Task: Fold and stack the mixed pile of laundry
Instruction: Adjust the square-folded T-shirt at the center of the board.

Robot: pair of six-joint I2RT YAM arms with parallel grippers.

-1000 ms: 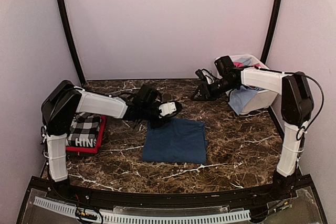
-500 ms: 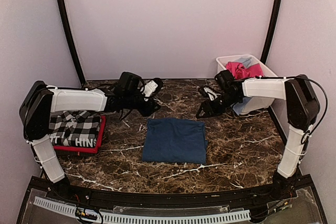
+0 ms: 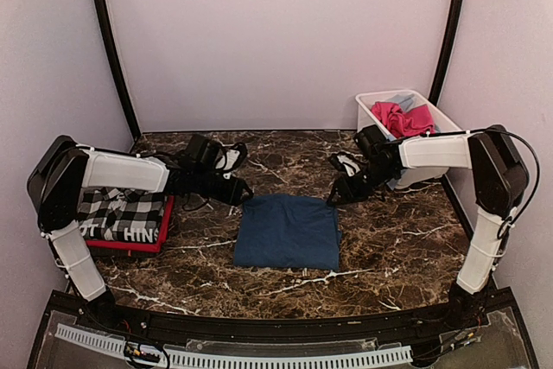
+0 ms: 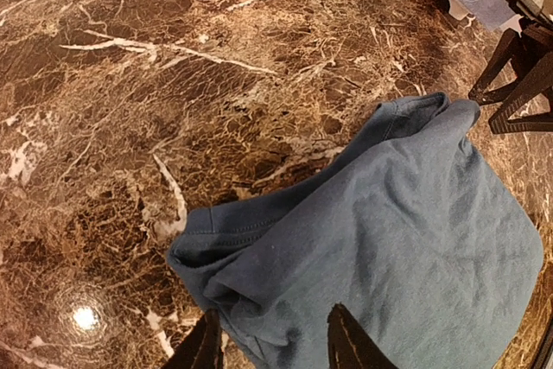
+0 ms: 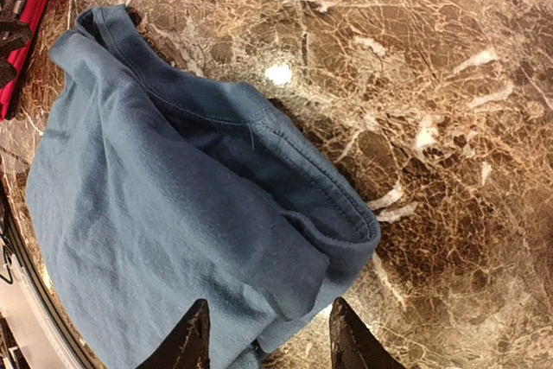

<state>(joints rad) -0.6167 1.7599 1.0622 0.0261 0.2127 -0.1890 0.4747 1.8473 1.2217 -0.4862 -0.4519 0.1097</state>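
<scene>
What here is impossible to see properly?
- Top view: the checked garment's lettering, partly covered by the left arm.
- Top view: the white tub's depths, hidden by its wall and pink cloth.
- Left wrist view: whether the left fingers touch the blue tee; the frame edge cuts them off.

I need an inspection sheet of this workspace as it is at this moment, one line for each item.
Surface: brown marble table, glossy.
Job's things: navy blue tee folded at centre; checked garment stacked on red tee at left; pink and light blue pieces in white tub, far right.
Clutter: nothing seen.
Grippers: left gripper and right gripper open, each low over a far corner of the tee.
Cables: black cable loops along the right arm.
Surroundings: pale walls, black posts.
</scene>
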